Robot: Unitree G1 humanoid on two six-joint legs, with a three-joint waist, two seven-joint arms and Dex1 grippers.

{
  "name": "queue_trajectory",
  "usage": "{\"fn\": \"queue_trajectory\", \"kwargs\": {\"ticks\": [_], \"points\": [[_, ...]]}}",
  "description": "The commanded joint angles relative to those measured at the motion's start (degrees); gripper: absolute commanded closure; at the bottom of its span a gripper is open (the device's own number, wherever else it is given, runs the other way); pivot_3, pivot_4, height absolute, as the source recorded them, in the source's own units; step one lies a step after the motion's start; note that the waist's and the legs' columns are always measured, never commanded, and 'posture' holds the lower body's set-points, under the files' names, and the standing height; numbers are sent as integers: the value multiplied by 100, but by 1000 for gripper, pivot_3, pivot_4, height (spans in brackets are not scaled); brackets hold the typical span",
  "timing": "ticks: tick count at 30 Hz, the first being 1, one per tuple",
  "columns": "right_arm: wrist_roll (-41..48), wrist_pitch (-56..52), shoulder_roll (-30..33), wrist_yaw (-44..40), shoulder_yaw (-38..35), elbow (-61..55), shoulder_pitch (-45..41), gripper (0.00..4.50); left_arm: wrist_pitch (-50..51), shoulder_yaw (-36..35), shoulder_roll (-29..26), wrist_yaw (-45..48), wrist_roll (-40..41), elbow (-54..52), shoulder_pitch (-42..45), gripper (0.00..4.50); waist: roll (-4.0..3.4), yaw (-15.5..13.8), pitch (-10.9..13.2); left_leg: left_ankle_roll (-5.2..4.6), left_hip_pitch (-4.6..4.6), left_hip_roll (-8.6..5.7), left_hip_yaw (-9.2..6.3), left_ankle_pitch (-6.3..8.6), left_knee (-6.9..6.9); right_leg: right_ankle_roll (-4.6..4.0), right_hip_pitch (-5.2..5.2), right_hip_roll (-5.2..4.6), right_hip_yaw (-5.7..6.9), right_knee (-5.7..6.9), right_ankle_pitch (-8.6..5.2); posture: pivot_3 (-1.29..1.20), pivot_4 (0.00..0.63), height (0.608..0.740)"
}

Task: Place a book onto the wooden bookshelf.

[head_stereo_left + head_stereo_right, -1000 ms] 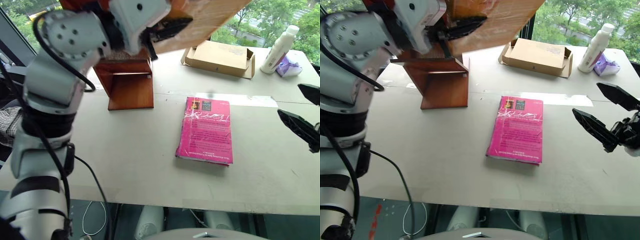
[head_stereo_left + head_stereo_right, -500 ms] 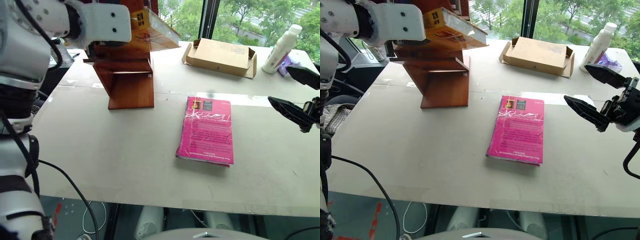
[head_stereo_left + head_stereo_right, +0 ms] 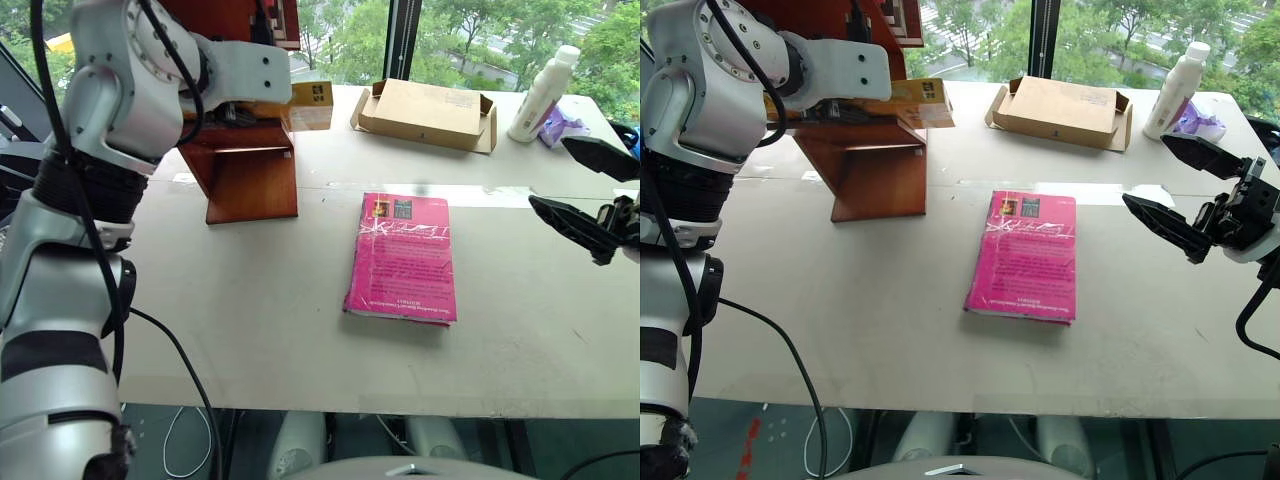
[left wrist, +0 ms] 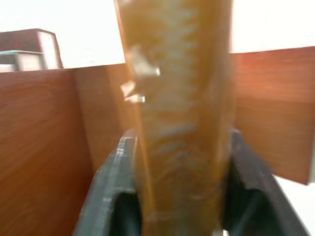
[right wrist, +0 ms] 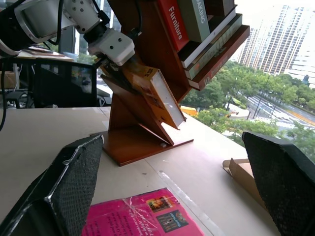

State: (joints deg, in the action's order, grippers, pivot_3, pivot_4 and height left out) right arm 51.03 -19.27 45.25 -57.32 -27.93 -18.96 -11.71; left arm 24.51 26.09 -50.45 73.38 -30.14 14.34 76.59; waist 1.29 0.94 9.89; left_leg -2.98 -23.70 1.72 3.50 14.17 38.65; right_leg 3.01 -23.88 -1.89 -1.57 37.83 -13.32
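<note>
While your left gripper (image 3: pixel 840 108) reaches into the wooden bookshelf (image 3: pixel 880 170), the yellow-orange book (image 5: pixel 152 93) sits between its two black fingers (image 4: pixel 110 184). One finger is on each flat side of the book, close against it, but you cannot tell if they press tight or have let go a little. The book lies on a low shelf board, just above the bottom shelf. One end of it pokes out past the side of the bookshelf, over the worktop (image 3: pixel 840 300). From your right wrist view you can see the book's white page edges tilting along the slanted shelf.

Higher up in the bookshelf stand more books, one with a red spine (image 5: pixel 172 22) and one with a green spine (image 5: pixel 199 17).

Your right gripper (image 3: pixel 1185 195) hangs over the right side of the worktop. Its fingers are spread wide apart and hold nothing.

A pink book (image 3: pixel 1025 255) in shiny wrap lies flat in the middle of the worktop, between your two grippers. At the back by the window lies a flat cardboard box (image 3: pixel 1060 110). A white bottle (image 3: pixel 1170 88) stands to the right of the box, and a small purple packet (image 3: pixel 1196 120) lies just beside the bottle.
</note>
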Motion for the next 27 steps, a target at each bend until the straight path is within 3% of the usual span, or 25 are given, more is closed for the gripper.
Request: {"fn": "queue_trajectory", "kwargs": {"ticks": [1,2,7,10,13,16,19,21,23,25,27], "points": [[25,101,3,-26,-166,-80,7,0,560,-504,44,34,191,-211,74,572,1,-11,0,0,-6,1,0,0,0,-3,-5,-1,0,1,3,0,150,740],[20,98,-4,-18,-177,-92,25,0,908,-773,73,184,446,-450,110,184,2,-18,1,0,-10,1,0,0,0,-5,-7,-1,0,0,3,0,150,740],[117,37,33,7,-318,-164,126,0,3102,-2311,-412,1385,2214,-2103,-367,184,8,16,8,0,-60,3,-1,0,9,0,-48,-5,4,-1,1,0,150,740],[183,-11,45,20,-340,-162,130,0,4584,-3291,-549,1614,3365,-2973,-669,184,6,11,9,2,-77,7,1,0,11,1,-76,-4,-1,11,0,0,150,740],[324,-82,16,62,-309,-133,0,0,6021,-4069,-188,1459,4290,-3595,-766,184,5,-28,10,3,-102,14,-21,-1,44,2,-80,3,23,20,0,0,150,740],[455,-162,35,64,-281,-109,-131,0,6593,-4596,174,1229,4954,-4410,-1632,184,-3,-31,8,1,-91,7,-30,0,62,20,-54,-2,32,16,-10,0,150,740],[556,-238,38,127,-301,-133,-220,0,6322,-4848,736,782,5314,-5210,-3094,184,-3,-18,9,1,-1,5,-29,2,58,3,34,-8,30,13,-23,0,150,740],[613,-285,57,173,-349,-158,-233,0,5772,-4898,1310,279,5344,-5455,-3898,184,-4,-19,9,1,2,8,-31,1,58,-20,35,-8,28,16,-12,0,150,740],[702,-388,87,281,-404,-244,-213,0,4671,-4462,1755,-388,4997,-5414,-4758,184,8,-27,7,4,-10,11,-40,-1,62,-24,27,-5,34,23,-10,0,150,740],[730,-494,134,369,-454,-351,-101,0,4060,-4315,2461,-1238,4824,-5194,-5156,184,-24,-40,-11,4,4,5,-33,1,53,-25,41,-19,25,9,-5,0,150,740],[574,-577,217,405,-547,-382,173,0,3318,-4131,2631,-1653,4621,-4936,-5480,184,9,-84,6,3,-14,1,-44,1,52,-9,31,-22,15,10,4,0,150,740]]}}
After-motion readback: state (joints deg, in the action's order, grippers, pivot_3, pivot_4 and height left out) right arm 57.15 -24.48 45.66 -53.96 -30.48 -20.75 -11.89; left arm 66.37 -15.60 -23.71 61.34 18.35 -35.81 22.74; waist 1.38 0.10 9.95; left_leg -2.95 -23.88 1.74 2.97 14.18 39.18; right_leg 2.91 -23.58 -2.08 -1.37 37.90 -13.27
